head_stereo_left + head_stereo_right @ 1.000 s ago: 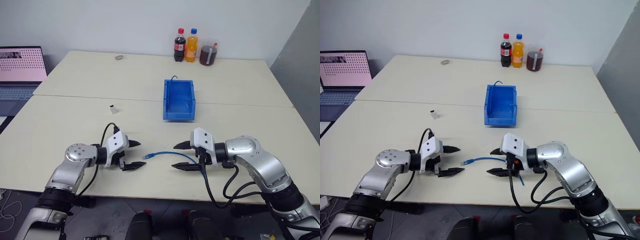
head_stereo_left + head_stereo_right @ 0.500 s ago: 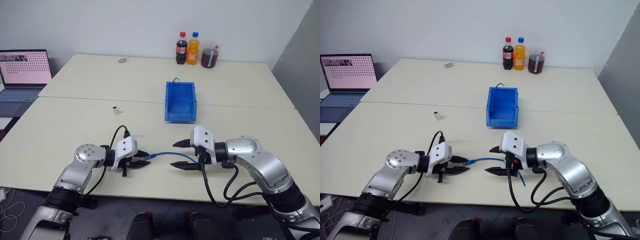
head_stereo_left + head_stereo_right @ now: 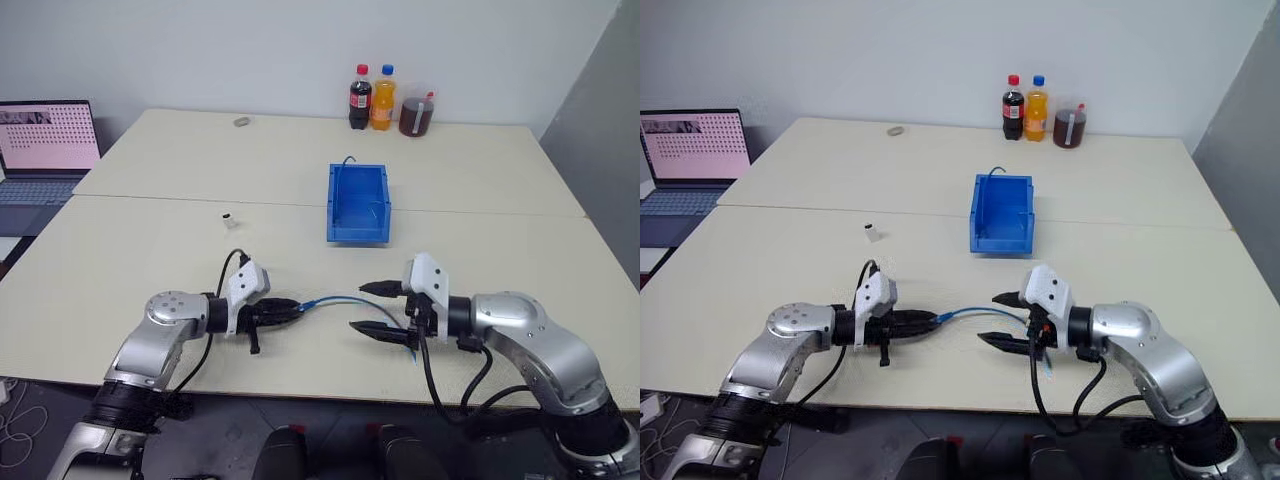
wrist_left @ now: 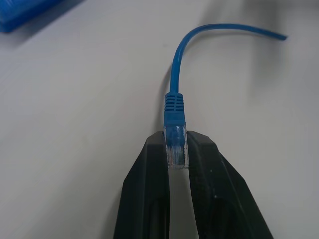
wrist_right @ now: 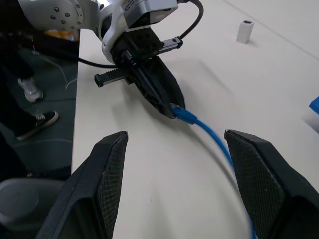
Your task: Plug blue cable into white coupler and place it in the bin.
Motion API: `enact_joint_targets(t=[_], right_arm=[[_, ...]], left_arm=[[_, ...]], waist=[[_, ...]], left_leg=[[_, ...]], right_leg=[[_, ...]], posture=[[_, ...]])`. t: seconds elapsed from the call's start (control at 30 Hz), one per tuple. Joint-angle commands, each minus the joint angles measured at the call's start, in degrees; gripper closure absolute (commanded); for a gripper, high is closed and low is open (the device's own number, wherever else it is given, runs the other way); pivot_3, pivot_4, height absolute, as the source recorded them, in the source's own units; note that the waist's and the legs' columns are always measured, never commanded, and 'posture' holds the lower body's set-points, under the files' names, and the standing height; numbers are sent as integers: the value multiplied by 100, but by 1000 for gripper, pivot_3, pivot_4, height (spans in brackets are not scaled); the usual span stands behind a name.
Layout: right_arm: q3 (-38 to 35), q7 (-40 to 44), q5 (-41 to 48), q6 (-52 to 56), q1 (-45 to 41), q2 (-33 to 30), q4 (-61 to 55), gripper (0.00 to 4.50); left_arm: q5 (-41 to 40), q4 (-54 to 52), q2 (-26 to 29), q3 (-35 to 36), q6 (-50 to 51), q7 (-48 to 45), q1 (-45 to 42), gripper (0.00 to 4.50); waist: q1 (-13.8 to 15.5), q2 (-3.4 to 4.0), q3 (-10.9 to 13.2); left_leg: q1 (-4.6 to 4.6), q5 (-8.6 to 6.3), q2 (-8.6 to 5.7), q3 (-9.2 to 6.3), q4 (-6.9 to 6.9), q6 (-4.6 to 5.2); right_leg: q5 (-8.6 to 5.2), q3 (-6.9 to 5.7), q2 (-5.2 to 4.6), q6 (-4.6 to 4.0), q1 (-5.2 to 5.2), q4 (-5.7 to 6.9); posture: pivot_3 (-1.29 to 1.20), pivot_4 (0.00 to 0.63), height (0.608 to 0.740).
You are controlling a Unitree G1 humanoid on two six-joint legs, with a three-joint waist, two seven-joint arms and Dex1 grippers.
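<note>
Fingers of the left gripper (image 3: pixel 291 309) pinch the clear plug of the blue cable (image 4: pixel 176 113) over the table's (image 3: pixel 150 240) near half; the left wrist view shows the plug's ribbed blue boot. Opposite, the right gripper (image 3: pixel 375 309) stands wide open around the cable's far stretch, holding nothing. One white coupler (image 3: pixel 228 215) stands upright, well apart. One blue bin (image 3: pixel 357 203) sits farther back, two soda bottles (image 3: pixel 371 97) and one jar (image 3: pixel 417 108) behind it.
</note>
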Motion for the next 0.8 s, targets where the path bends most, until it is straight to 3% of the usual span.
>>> enact_joint_targets(t=[0.03, 0.33, 0.47, 0.8], right_arm=[[-255, -225, 469, 122, 229, 150, -394, 1225], [-645, -873, 1526, 828, 145, 846, -37, 1225], [-862, -1034, 2053, 1082, -139, 1113, 251, 1225], [-792, -1147, 2294, 1006, -614, 1627, 957, 1225]], left_arm=[[-907, -544, -57, 426, 910, 52, -293, 4259], [-2147, -1113, -221, 668, 2225, 270, -459, 4259], [-2311, -1172, -283, 663, 2393, 386, -527, 4259], [-2574, -1271, -357, 689, 2568, 595, -548, 4259]], waist=[[-6, -7, 5], [-91, -13, 13], [-113, -15, 16], [-138, -23, 32]], left_leg=[[0, 0, 0, -1, 0, 0], [2, 0, -1, -7, -2, 0], [2, 0, -1, -8, -2, 0], [-2, 0, -2, -8, -9, 0]], right_leg=[[0, -1, 1, 0, 0, -1], [-1, -2, 1, 0, 1, 0], [-1, -2, 1, 0, 2, -1], [-2, -2, 1, -2, -1, -7]], posture=[[0, 150, 740], [0, 150, 740], [0, 150, 740], [0, 150, 740]])
